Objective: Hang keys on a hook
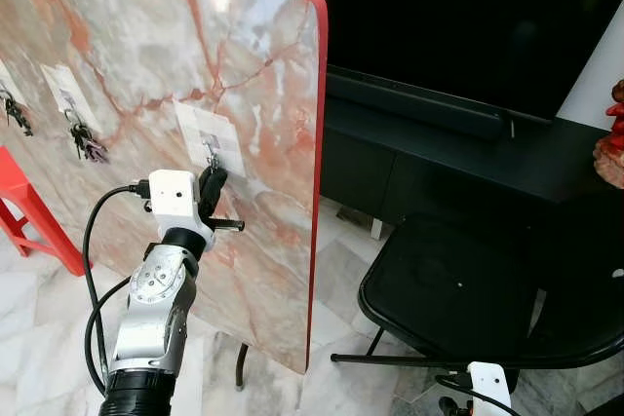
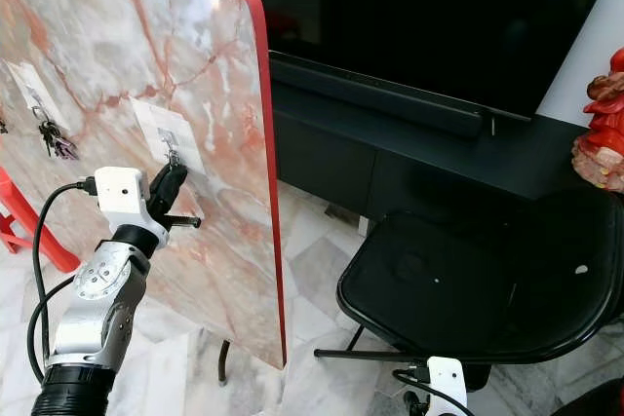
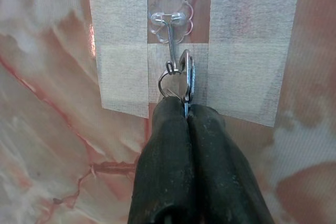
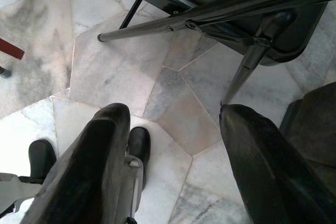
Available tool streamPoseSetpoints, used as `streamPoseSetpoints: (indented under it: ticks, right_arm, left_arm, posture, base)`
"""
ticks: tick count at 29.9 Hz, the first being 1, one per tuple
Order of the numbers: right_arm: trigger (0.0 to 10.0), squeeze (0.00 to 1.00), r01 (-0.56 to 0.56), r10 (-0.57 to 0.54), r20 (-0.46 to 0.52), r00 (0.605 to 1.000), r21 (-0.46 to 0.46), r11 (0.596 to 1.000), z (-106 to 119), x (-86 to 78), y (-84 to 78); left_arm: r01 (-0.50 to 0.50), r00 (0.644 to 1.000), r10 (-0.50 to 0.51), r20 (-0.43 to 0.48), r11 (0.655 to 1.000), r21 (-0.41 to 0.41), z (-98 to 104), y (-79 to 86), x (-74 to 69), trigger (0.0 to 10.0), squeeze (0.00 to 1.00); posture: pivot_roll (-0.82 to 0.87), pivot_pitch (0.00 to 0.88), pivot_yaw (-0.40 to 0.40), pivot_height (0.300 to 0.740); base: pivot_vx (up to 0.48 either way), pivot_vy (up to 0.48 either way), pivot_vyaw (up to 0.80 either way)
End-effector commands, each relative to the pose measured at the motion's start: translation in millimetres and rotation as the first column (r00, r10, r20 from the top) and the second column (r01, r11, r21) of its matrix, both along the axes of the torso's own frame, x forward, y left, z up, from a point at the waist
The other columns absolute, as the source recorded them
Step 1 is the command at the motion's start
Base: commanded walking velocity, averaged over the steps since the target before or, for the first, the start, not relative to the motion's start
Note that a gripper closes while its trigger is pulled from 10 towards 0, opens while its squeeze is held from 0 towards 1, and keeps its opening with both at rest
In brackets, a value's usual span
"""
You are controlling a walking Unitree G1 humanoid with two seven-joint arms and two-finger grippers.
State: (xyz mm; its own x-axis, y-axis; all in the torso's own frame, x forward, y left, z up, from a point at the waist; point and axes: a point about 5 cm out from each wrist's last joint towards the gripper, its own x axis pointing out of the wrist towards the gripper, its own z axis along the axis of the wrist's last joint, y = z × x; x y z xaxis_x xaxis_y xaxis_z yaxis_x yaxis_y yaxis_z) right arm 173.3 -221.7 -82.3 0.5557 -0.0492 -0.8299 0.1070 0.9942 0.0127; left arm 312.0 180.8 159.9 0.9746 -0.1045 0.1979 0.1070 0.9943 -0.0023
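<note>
Three hooks sit on the upright marble-patterned board [image 1: 146, 56], each on its own pale tape patch. The two toward the robot's left each carry a dark bunch of keys [image 1: 86, 141] (the farthest one [image 1: 15, 112] is cut off at the picture's edge). The third hook [image 3: 170, 24] is a clear flower-shaped sticker with a thin metal shank. The left gripper [image 3: 187, 116] is raised to it, its two black fingers [image 3: 163, 156] pressed together on the keys [image 3: 186, 80]: a flat silver key seen edge-on, with a thin split ring that touches the hook's lower end. The right gripper [image 4: 173, 145] hangs low over the marble floor [image 4: 121, 77] beside one black folding chair [image 1: 458, 289], its fingers spread apart and holding nothing.
</note>
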Motion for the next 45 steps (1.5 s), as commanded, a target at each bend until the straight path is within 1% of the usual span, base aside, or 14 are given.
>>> streamPoseSetpoints:
  ticks: [1, 15, 20, 24, 28, 29, 30, 33, 35, 37, 38, 39, 42, 45]
  right_arm:
    - [10.0, 0.0, 0.012, -0.012, -0.004, 1.0, 0.003, 1.0, -0.3, -0.3, -0.1]
    - [10.0, 0.0, 0.012, -0.012, -0.004, 1.0, 0.002, 1.0, -0.2, -0.2, -0.1]
    - [10.0, 0.0, 0.013, -0.013, -0.004, 1.0, 0.004, 1.0, -0.2, -0.2, 0.1]
    - [10.0, 0.0, 0.014, -0.014, -0.004, 1.0, 0.005, 1.0, -0.3, -0.3, 0.0]
    - [10.0, 0.0, 0.014, -0.014, -0.004, 1.0, 0.005, 1.0, -0.3, -0.3, 0.0]
    - [10.0, 0.0, 0.013, -0.013, -0.005, 1.0, 0.005, 1.0, -0.4, -0.3, 0.4]
    - [10.0, 0.0, 0.013, -0.013, -0.005, 1.0, 0.005, 1.0, -0.4, -0.3, 0.4]
    - [10.0, 0.0, 0.012, -0.012, -0.004, 1.0, 0.005, 1.0, -0.4, -0.1, 0.8]
    - [10.0, 0.0, 0.014, -0.014, -0.004, 1.0, 0.006, 1.0, -0.4, 0.0, 0.8]
    - [10.0, 0.0, 0.013, -0.013, -0.004, 1.0, 0.006, 1.0, -0.3, 0.5, 1.7]
    - [10.0, 0.0, 0.013, -0.013, -0.004, 1.0, 0.006, 1.0, -0.3, 0.5, 1.7]
    - [10.0, 0.0, 0.011, -0.011, -0.004, 1.0, 0.005, 1.0, -0.4, 0.5, 1.8]
    - [10.0, 0.0, 0.007, -0.007, -0.005, 1.0, 0.006, 1.0, -0.4, 0.4, 1.8]
    - [10.0, 0.0, 0.001, -0.001, -0.008, 1.0, 0.001, 1.0, -0.4, 0.3, 1.2]
  left_arm:
    - [0.015, 1.0, -0.015, -0.002, 1.0, 0.011, 1.5, -2.1, 1.5, 10.0, 0.87]
    - [0.035, 0.999, -0.034, -0.027, 0.999, 0.013, -9.7, -4.1, -8.7, 10.0, 0.86]
    - [0.044, 0.997, -0.042, -0.058, 0.999, 0.026, -20.7, -1.1, -17.2, 10.0, 0.86]
    - [0.033, 0.992, -0.028, -0.12, 0.999, 0.036, -38.4, 7.1, -25.1, 10.0, 0.85]
    - [0.013, 0.984, -0.006, -0.178, 0.999, 0.04, -55.6, 12.7, -28.4, 10.0, 0.78]
    - [-0.007, 0.966, 0.015, -0.258, 1.0, 0.031, -77.3, 19.4, -32.0, 10.0, 0.0]
    - [-0.007, 0.966, 0.015, -0.258, 1.0, 0.031, -77.3, 19.4, -32.0, 10.0, 0.0]
    - [-0.033, 0.925, 0.038, -0.377, 0.999, 0.018, -107.3, 27.5, -38.6, 10.0, 0.0]
    - [-0.043, 0.871, 0.032, -0.49, 0.999, -0.011, -133.9, 30.8, -46.1, 10.0, 0.0]
    - [-0.073, 0.787, 0.06, -0.614, 0.997, 0.004, -164.4, 37.4, -59.9, 10.0, 0.0]
    - [-0.073, 0.787, 0.06, -0.614, 0.997, 0.004, -164.4, 37.4, -59.9, 10.0, 0.0]
    - [-0.092, 0.761, 0.069, -0.645, 0.996, -0.002, -171.6, 39.1, -64.3, 10.0, 0.0]
    - [-0.17, 0.636, 0.121, -0.762, 0.985, 0.014, -199.5, 45.4, -88.1, 10.0, 0.0]
    - [-0.165, 0.516, 0.163, -0.841, 0.982, 0.089, -221.3, 49.1, -116.0, 10.0, 0.0]
  posture:
    - [0.01, 0.0, -0.018, 0.74]
    - [0.01, 0.0, -0.016, 0.74]
    - [0.01, 0.0, -0.016, 0.74]
    - [0.01, 0.0, -0.016, 0.74]
    - [0.01, 0.0, -0.016, 0.74]
    - [0.01, 0.0, -0.015, 0.74]
    - [0.01, 0.0, -0.015, 0.74]
    - [0.01, 0.0, -0.013, 0.74]
    - [0.02, 0.0, -0.016, 0.74]
    - [0.01, 0.0, -0.016, 0.74]
    - [0.01, 0.0, -0.016, 0.74]
    - [0.0, 0.0, -0.013, 0.74]
    - [0.0, 0.0, -0.011, 0.74]
    - [-0.01, 0.0, -0.008, 0.74]
  base:
    - [0.0, 0.0, 0.0]
    - [0.0, 0.0, 0.0]
    - [0.0, 0.0, 0.0]
    - [0.0, 0.0, 0.0]
    - [0.0, 0.0, 0.0]
    - [0.0, 0.0, 0.0]
    - [0.0, 0.0, 0.0]
    - [0.0, 0.0, 0.0]
    - [0.0, 0.0, 0.0]
    - [0.0, 0.0, 0.0]
    - [0.0, 0.0, 0.0]
    - [0.0, 0.0, 0.0]
    - [0.0, 0.0, 0.0]
    - [0.0, 0.0, 0.0]
